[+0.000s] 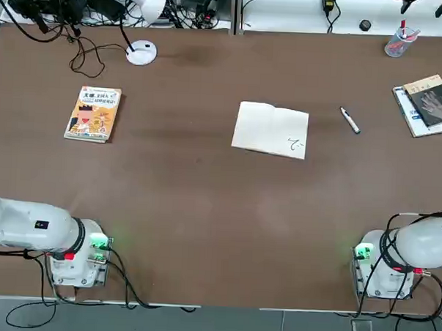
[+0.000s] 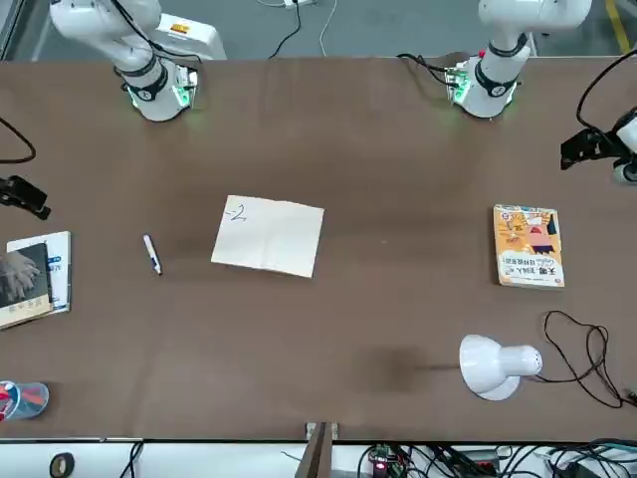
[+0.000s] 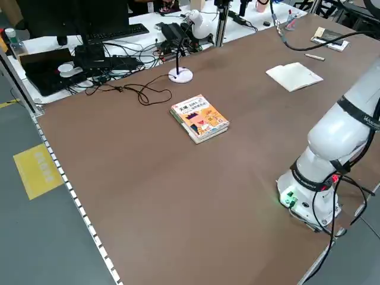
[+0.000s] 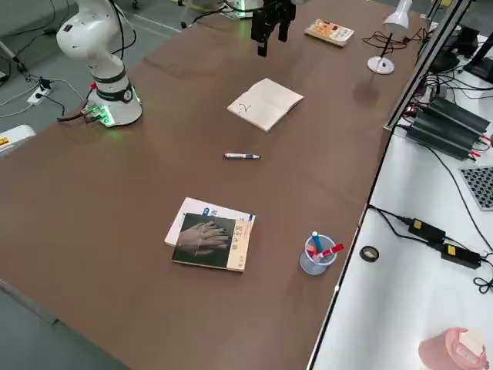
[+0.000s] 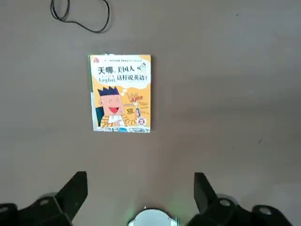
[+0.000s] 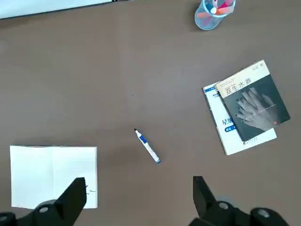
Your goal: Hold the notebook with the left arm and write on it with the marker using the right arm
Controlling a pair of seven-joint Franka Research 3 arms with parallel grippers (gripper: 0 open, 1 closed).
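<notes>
The notebook [image 1: 270, 129] lies open and flat near the table's middle, with a small dark scribble at one corner. The marker [image 1: 350, 120] lies on the table just to its right, apart from it. My right gripper [image 6: 139, 180] hangs high above the table, open and empty. In the right wrist view the notebook [image 6: 51, 176] and marker [image 6: 147, 147] lie far below it. My left gripper [image 5: 140, 176] is also raised, open and empty, above the table's left part. Both arms' bases stand at the near edge.
An orange-yellow illustrated book [image 1: 93, 114] lies at the left. A dark-covered book [image 1: 429, 105] lies at the far right, with a clear cup of pens [image 1: 399, 41] behind it. A white desk lamp [image 1: 141, 53] and cables sit at the back left.
</notes>
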